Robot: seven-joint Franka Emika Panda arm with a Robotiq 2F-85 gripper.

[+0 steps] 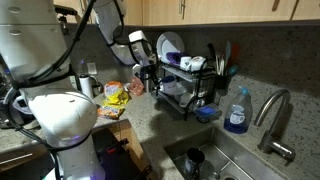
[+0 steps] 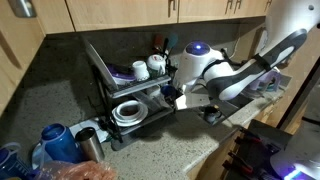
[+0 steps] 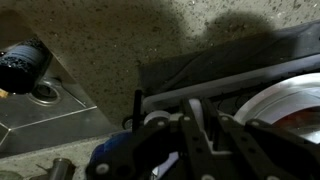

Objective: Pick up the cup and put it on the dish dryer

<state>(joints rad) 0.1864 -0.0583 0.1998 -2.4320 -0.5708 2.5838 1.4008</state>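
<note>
The dish dryer (image 1: 186, 92) is a black two-tier wire rack with white plates, bowls and a utensil holder; it shows in both exterior views (image 2: 104, 72). Its lower frame and white bowls (image 3: 285, 105) show in the wrist view. My gripper (image 1: 150, 74) is at the rack's open side, level with the lower tier (image 2: 178, 98). In the wrist view its fingers (image 3: 203, 126) are close together on a narrow white piece that looks like the wall of a white cup (image 3: 199, 112). The rest of the cup is hidden behind the fingers.
A steel sink (image 1: 235, 165) with a dark cup (image 1: 193, 160) in it lies beside the rack, with a faucet (image 1: 275, 120) and a blue soap bottle (image 1: 237, 110). Two white cups (image 2: 148, 68) sit on the top tier. A steel tumbler (image 2: 88, 143) and a blue bottle (image 2: 55, 140) stand in front.
</note>
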